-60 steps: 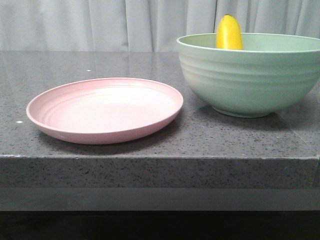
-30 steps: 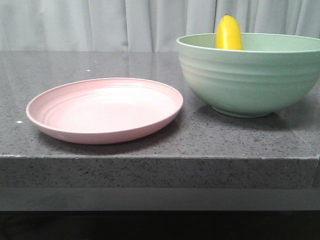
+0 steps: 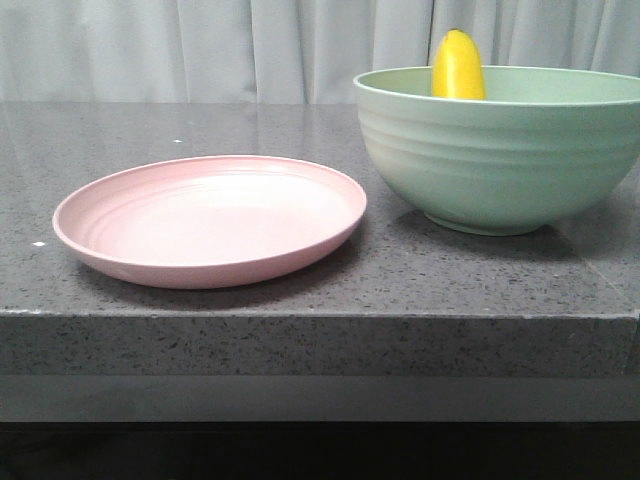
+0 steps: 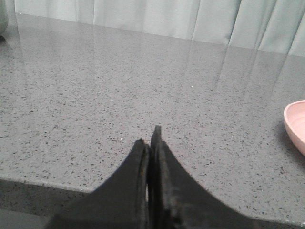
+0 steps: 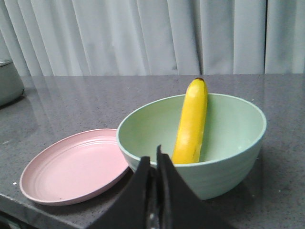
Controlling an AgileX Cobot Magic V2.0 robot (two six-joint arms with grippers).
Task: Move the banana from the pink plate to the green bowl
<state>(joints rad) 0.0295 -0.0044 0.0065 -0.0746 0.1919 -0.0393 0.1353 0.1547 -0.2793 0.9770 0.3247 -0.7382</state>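
The counter [image 3: 300,340] is carrying the bowl [image 5: 228,157] just beyond my right gripper [image 5: 153,164], the banana [image 5: 190,124] leaning inside it. The plate [image 5: 71,167] is lying beside it. Both my grippers, left [image 4: 150,143] included, are sitting closed, holding nothing.

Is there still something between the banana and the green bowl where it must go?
Nothing visible does. The banana already stands inside the green bowl, leaning on its wall with the tip above the rim. The pink plate beside the bowl holds nothing. Both the left gripper and the right gripper are shut and hold nothing.
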